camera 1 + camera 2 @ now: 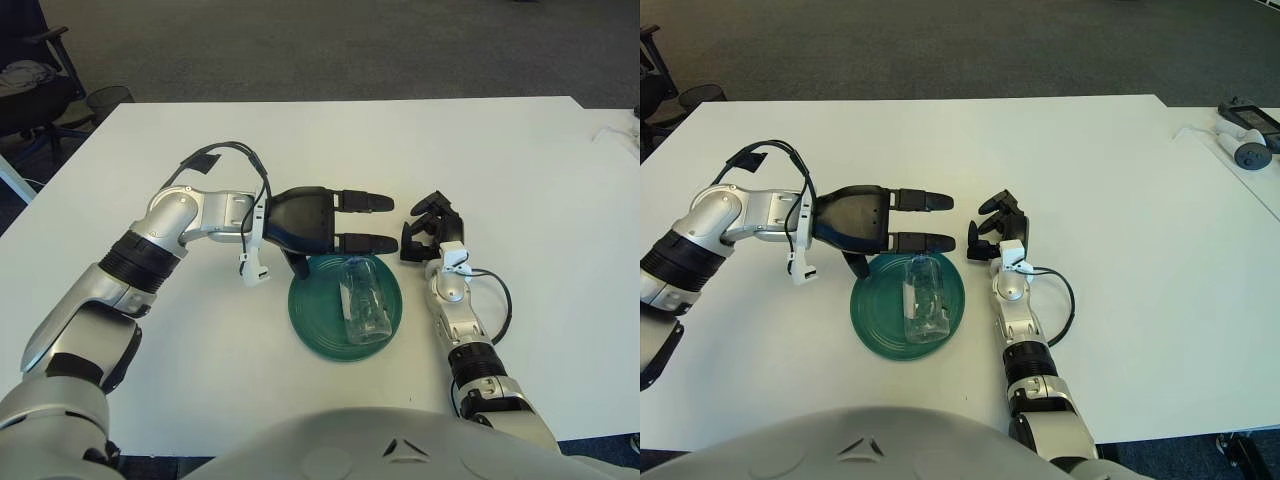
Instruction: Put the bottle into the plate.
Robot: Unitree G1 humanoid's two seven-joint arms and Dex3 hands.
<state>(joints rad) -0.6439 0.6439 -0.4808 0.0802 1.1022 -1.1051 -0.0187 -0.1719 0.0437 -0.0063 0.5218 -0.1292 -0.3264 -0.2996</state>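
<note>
A clear plastic bottle [364,300] lies on its side inside the round green plate [308,320] near the table's front edge. My left hand [345,222] hovers over the plate's far rim, just behind the bottle, with its black fingers [365,202] stretched straight out and nothing held. The bottle is free of the hand. My right hand [428,228] shows to the right of the plate, fingers loosely curled around nothing.
The white table [520,170] spreads wide around the plate. A black cable [225,152] loops off my left forearm. A grey device [1246,150] and its cord lie on a side surface at far right. A chair [30,90] stands at far left.
</note>
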